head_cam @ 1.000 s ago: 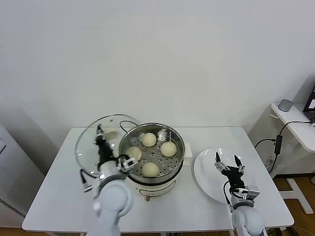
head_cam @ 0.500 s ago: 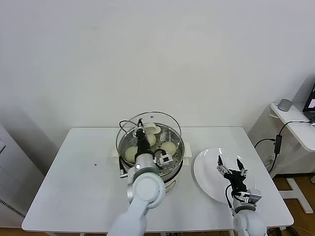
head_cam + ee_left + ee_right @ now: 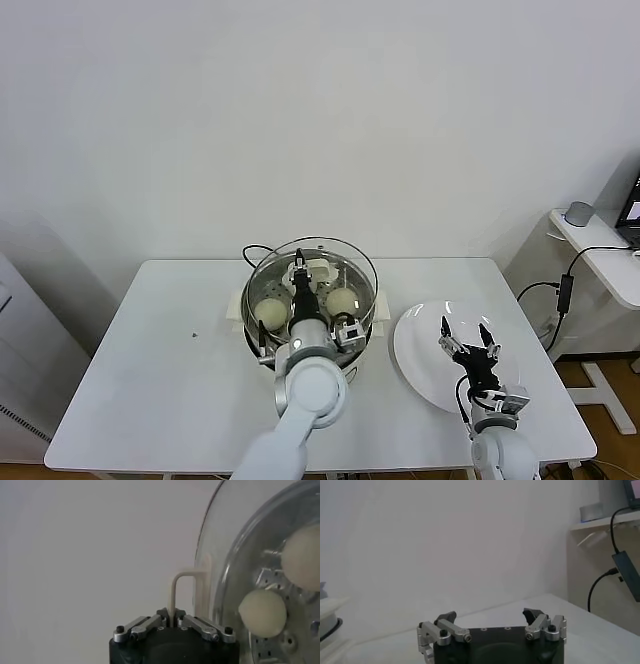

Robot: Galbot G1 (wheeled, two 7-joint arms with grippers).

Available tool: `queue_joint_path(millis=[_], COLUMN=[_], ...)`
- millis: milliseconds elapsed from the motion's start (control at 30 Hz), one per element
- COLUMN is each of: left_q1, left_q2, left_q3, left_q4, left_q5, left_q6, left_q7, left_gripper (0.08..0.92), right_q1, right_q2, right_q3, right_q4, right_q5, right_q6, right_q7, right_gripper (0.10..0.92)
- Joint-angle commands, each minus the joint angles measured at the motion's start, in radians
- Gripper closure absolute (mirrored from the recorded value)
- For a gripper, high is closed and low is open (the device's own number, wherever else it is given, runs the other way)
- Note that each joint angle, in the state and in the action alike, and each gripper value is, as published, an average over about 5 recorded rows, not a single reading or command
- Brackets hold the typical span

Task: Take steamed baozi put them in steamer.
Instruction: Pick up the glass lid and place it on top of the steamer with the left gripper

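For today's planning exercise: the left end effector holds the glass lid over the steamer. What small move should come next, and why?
Probably lower the glass lid straight down and release. The left end effector grips its white handle, the lid sits centred over the steamer, and the baozi are already inside. The right end effector waits open above the plate.

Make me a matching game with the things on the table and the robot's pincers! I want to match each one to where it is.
Things:
1. round glass lid with white handle
2. pale cream round baozi buns
3. flat white plate
4. right pincer

Places:
A. inside the shiny steel steamer
B. open above the plate
C. held over the steamer by the left pincer
D. on the table right of the steamer

Pairs: 1-C, 2-A, 3-D, 4-B
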Motion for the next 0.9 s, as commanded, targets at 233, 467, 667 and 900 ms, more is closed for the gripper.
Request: queue_joint_path(millis=[233, 467, 667, 900], left_q1=[0.011, 0.017, 0.021, 0.026], left_q2=[-0.05, -0.05, -0.05, -0.05], left_q3=[0.008, 0.014, 0.006, 0.002], left_q4=[0.041, 0.039, 0.042, 0.041], left_q5=[0.087, 0.073, 0.08, 0.093], left_q6=[0.049, 0.049, 0.049, 0.049], left_q7=[-0.006, -0.004, -0.004, -0.004], left_gripper=[0.873, 0.873, 0.873, 0.873], right_q1=[-0.003, -0.001, -0.002, -0.001], right_q2=[0.005, 0.01, 0.01, 0.01], right_q3=[-0.001, -0.003, -0.003, -0.003], right_q4=[-0.005, -0.005, -0.006, -0.009], right_q5=[-0.005, -0.006, -0.006, -0.006], right_q6=[0.001, -0.004, -0.003, -0.002], right_q7=[0.001, 0.004, 0.004, 0.004], right_gripper=[0.203, 0.203, 0.203, 0.203])
